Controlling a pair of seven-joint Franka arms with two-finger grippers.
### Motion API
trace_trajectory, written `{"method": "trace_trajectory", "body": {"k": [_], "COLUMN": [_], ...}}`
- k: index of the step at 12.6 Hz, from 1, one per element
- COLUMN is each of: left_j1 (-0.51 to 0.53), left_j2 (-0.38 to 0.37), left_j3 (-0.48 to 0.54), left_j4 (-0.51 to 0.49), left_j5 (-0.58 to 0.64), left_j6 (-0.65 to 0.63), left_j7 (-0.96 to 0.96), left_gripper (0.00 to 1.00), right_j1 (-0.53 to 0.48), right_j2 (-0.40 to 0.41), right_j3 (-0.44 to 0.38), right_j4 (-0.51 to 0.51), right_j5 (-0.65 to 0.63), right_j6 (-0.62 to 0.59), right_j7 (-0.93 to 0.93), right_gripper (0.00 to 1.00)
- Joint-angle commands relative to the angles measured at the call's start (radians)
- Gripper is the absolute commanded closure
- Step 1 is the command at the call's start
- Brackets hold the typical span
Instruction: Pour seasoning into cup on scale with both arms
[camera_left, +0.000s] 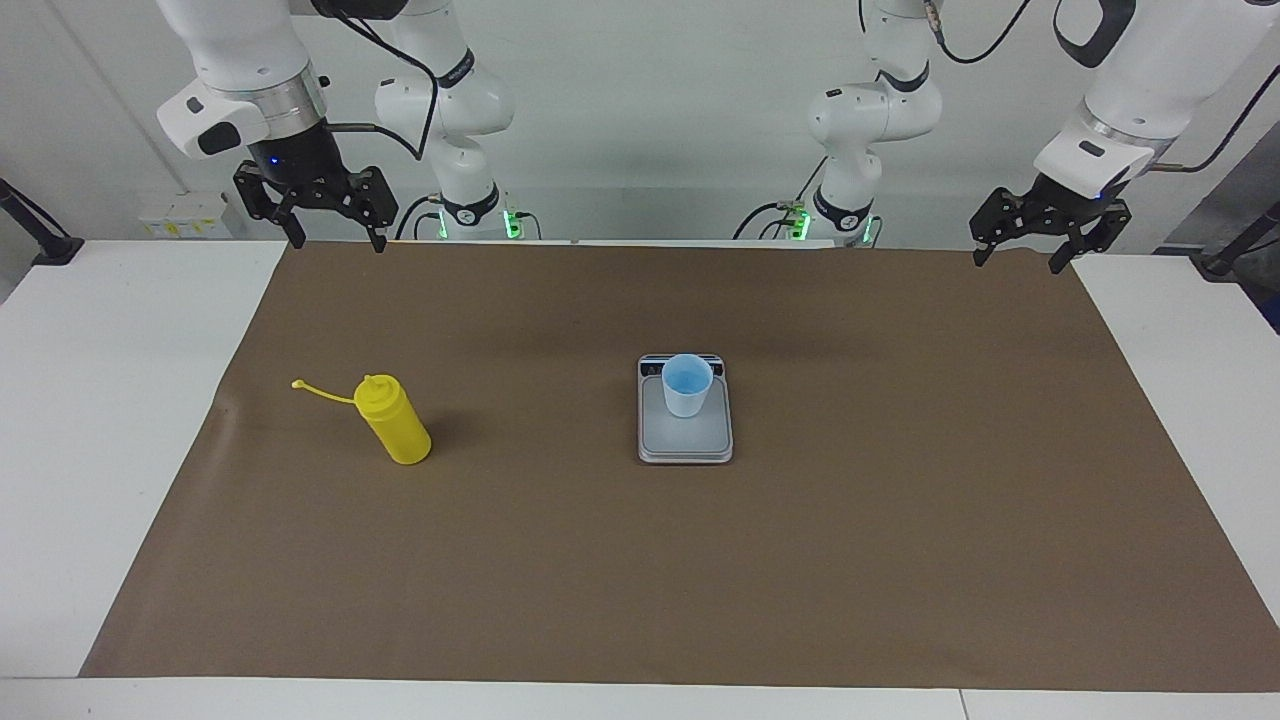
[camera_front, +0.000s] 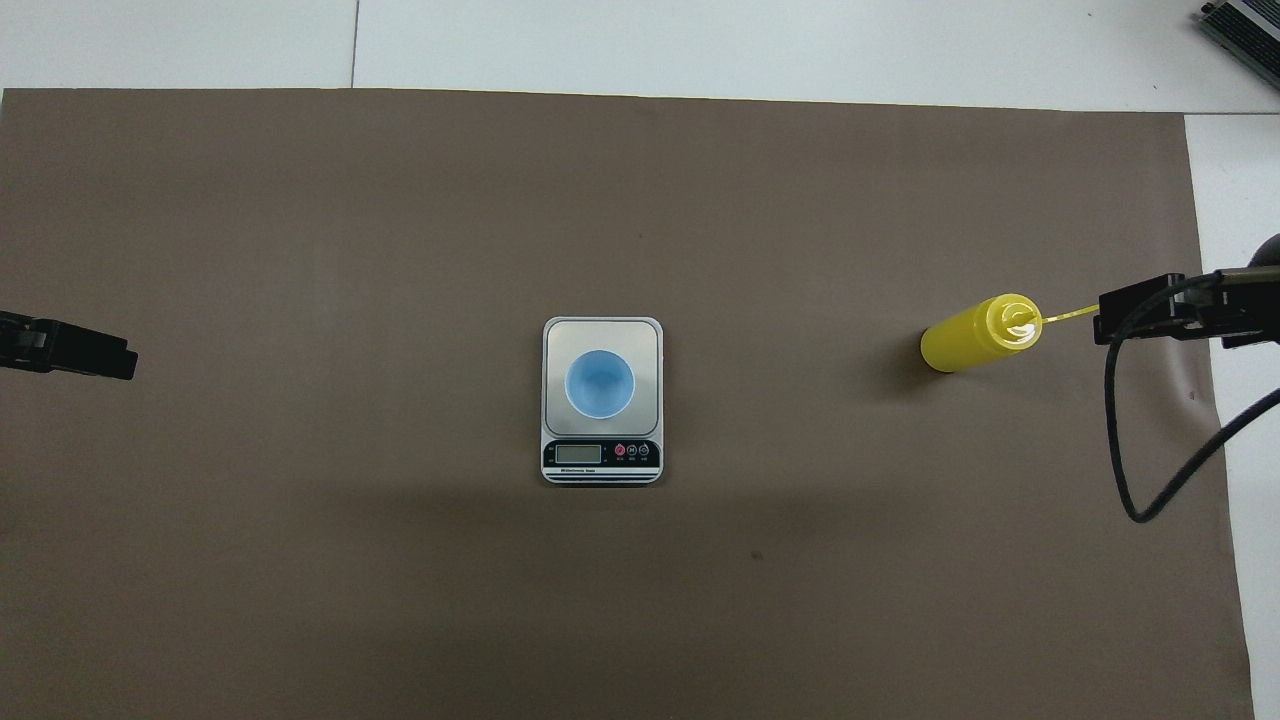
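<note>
**Both grippers spread and empty above opposite ends of the mat**

The right gripper (camera_left: 333, 220) hangs in the air with its two fingers spread wide and nothing between them. It is over the brown mat (camera_left: 900, 560), about midway between front and back, at the right arm's end of the table, well apart from everything on the mat. The left gripper (camera_left: 1033, 243) is likewise spread wide and empty, raised over the mat at the left arm's end.

The seasoning bottle (camera_left: 396, 421), yellow with a cone nozzle, stands upright on the mat toward the right arm's end of the table. Its thin cap strap (camera_left: 318, 391) reaches out from the nozzle toward the white table top (camera_left: 90, 420) at that end. In the overhead view a dark part of the right arm's hand covers the tip of the strap, but whether they touch cannot be told from there; the facing view shows the gripper high above and clear of it.

The scale (camera_left: 685, 445) lies flat at the middle of the mat, its dark display strip (camera_front: 601, 454) at the end nearer the robots. The light blue cup (camera_left: 687, 385) stands upright on the weighing plate. What the cup holds is too small to tell.
</note>
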Motion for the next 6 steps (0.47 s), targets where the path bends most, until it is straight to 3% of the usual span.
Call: {"method": "trace_trajectory", "body": {"k": [1,6], "left_j1": [0.01,0.01], "left_j2": [-0.021,-0.021], "left_j3": [-0.006,-0.006], "left_j4": [-0.014,-0.015], "left_j5": [0.012,0.012], "left_j6": [-0.009,-0.009], "left_j7": [0.003,0.003], "left_gripper": [0.0,0.0], "right_j1": [-0.012,-0.014], "right_j2": [0.017,-0.016], "right_j3": [0.011,0.009], "right_j4": [0.014,-0.06], "right_j5": [-0.001,0.001], "right_j6": [-0.014,-0.009], "right_j7": [0.022,0.015], "right_gripper": [0.0,0.0]}}
